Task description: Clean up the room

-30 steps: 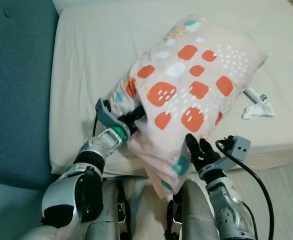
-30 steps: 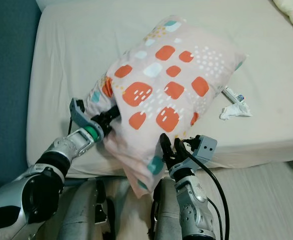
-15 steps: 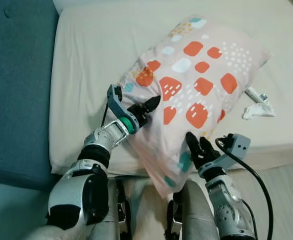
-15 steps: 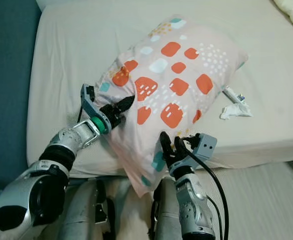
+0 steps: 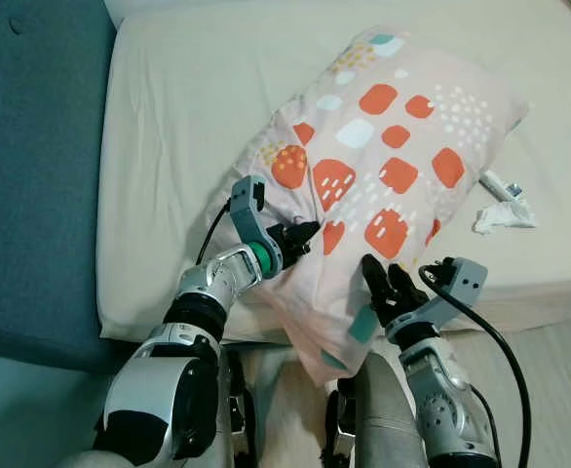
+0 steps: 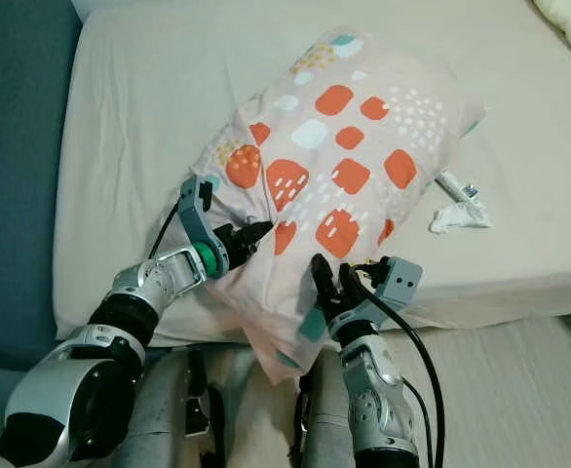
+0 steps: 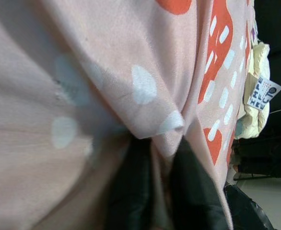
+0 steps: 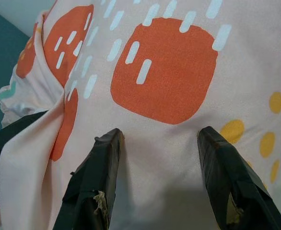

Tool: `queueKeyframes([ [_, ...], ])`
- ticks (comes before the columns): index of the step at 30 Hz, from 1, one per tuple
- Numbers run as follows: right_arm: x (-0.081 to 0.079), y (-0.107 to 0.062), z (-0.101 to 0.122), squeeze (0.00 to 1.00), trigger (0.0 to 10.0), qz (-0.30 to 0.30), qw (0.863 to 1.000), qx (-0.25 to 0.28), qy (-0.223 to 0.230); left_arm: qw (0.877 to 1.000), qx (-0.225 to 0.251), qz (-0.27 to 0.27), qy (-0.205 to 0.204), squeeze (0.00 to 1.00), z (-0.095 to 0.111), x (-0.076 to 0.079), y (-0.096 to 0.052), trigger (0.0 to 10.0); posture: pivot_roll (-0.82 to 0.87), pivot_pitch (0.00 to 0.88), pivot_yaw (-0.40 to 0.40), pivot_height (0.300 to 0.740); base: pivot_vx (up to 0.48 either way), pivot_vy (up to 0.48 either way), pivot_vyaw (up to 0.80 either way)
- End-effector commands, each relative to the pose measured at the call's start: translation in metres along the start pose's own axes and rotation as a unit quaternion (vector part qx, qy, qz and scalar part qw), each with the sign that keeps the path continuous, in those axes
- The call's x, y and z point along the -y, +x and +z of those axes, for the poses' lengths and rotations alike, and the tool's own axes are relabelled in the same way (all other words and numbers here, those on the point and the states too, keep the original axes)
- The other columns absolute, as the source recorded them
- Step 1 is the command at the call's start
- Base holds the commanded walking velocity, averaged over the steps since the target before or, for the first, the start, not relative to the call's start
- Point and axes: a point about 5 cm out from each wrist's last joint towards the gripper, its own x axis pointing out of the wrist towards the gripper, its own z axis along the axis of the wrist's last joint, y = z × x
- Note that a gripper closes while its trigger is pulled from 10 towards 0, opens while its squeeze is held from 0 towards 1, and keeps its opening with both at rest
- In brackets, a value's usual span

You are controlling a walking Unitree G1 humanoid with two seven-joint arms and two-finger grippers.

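A patterned pillow [image 5: 383, 166] lies across the near edge of the bed [image 5: 188, 97], its lower corner hanging off the mattress toward the robot's legs, as a humanoid robot works to tidy a bedroom. The tidying looks to be at an early stage: the pillow has not been squared on the bed, and a crumpled tissue [image 5: 500, 214] with a small tube [image 5: 497, 183] just beside it lies on the sheet near the pillow's right corner, waiting to be cleared.

The left tool [image 5: 300, 234] is clenched on a fold of the pillowcase at the pillow's lower left side; the left wrist view shows the two black fingers [image 7: 131, 191] pinching the gathered fabric between them. The left arm reaches up and forward from the shoulder, elbow bent, wrist turned inward toward the pillow.

The right tool [image 5: 381, 283] presses against the pillow's hanging lower edge with its fingers [image 8: 95, 182] spread apart and flat on the cloth, gripping nothing. The right forearm rises steeply from below, close to the body, its cable looping out to the side.

To the left of the bed stands a teal headboard or wall panel [image 5: 32, 166].
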Motion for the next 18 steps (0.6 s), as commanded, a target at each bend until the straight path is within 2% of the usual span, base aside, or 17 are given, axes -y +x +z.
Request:
queueKeyframes([
  [1,0.005,-0.004,-0.007,0.0,10.0,-0.015,1.0,-0.011,0.001,1.0,-0.025,-0.007,-0.008,0.0,-0.014,0.005,0.003,0.0,-0.03,0.196,0.072,0.625,0.0,0.0,0.0],
  [6,0.007,-0.004,-0.005,0.0,10.0,-0.018,1.0,-0.009,0.001,1.0,-0.013,-0.012,0.017,0.0,-0.007,0.012,0.003,0.0,-0.03,0.196,0.072,0.625,0.0,0.0,0.0],
  [11,0.012,-0.003,-0.002,0.0,10.0,-0.03,1.0,-0.003,-0.009,0.997,0.034,-0.023,0.062,0.0,0.018,0.024,-0.002,0.0,-0.03,0.195,0.076,0.625,0.0,0.0,0.0],
  [13,0.013,-0.003,-0.001,0.0,10.0,-0.032,0.999,-0.003,-0.01,0.996,0.04,-0.023,0.071,0.0,0.021,0.025,-0.003,0.0,-0.03,0.195,0.076,0.625,0.0,0.0,0.0],
  [15,0.017,-0.003,0.002,0.0,10.0,-0.04,0.999,0.0,-0.021,0.985,0.079,-0.016,0.152,0.0,0.038,0.032,-0.011,0.0,-0.02,0.195,0.078,0.625,0.0,0.0,0.0],
  [16,0.017,-0.003,0.002,0.0,10.0,-0.04,0.999,0.0,-0.021,0.985,0.079,-0.016,0.152,0.0,0.038,0.032,-0.011,0.0,-0.02,0.195,0.078,0.625,0.0,0.0,0.0],
  [18,0.023,-0.002,0.004,0.0,10.0,-0.055,0.998,-0.003,-0.041,0.972,0.123,-0.003,0.199,0.0,0.055,0.038,-0.023,0.0,-0.02,0.192,0.076,0.625,0.0,0.0,0.0],
])
